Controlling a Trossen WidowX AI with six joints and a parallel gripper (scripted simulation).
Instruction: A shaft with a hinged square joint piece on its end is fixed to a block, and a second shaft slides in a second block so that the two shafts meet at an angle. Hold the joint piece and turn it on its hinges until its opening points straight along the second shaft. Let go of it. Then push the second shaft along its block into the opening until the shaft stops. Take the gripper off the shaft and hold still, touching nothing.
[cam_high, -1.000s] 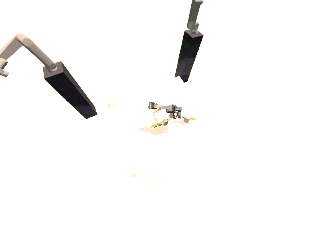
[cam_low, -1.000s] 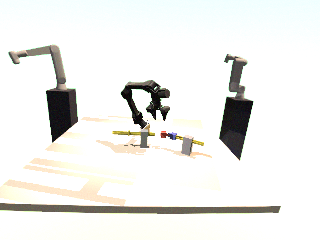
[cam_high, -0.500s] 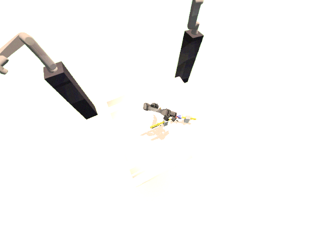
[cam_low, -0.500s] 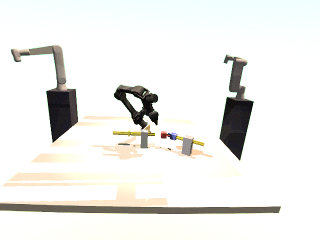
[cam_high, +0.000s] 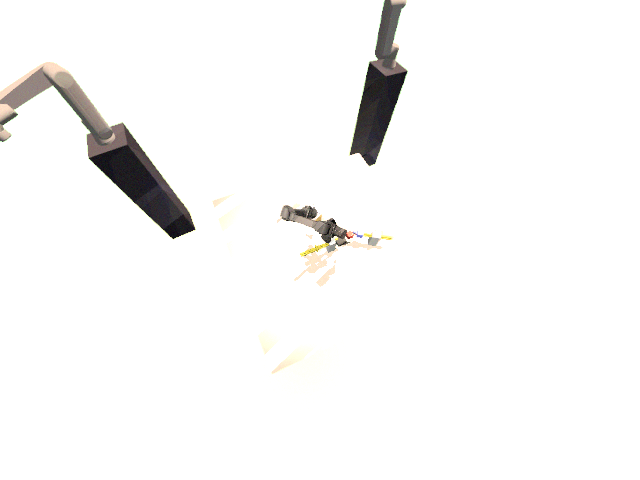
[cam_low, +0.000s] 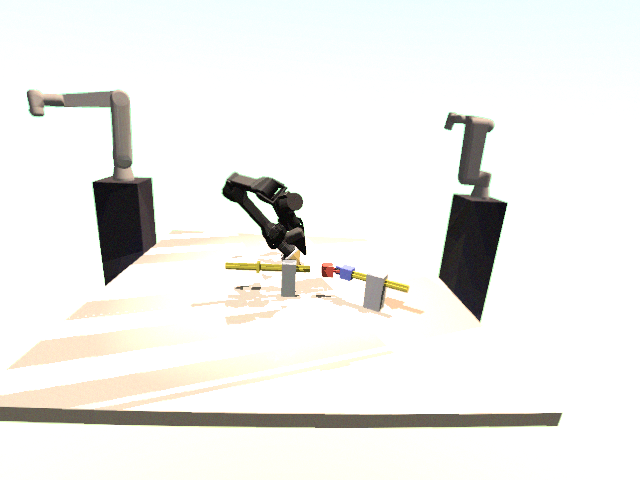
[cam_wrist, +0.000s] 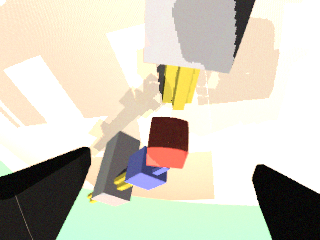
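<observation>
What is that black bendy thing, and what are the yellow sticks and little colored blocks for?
The black thing is a robot arm. Its gripper is open and holds nothing. One picture looks down from above, one from the side, and one from a camera on the wrist. On the table stand two gray blocks. One block carries a sliding yellow shaft. The other block carries a second shaft with a blue piece and a red joint piece. The shafts have not joined yet.
</observation>
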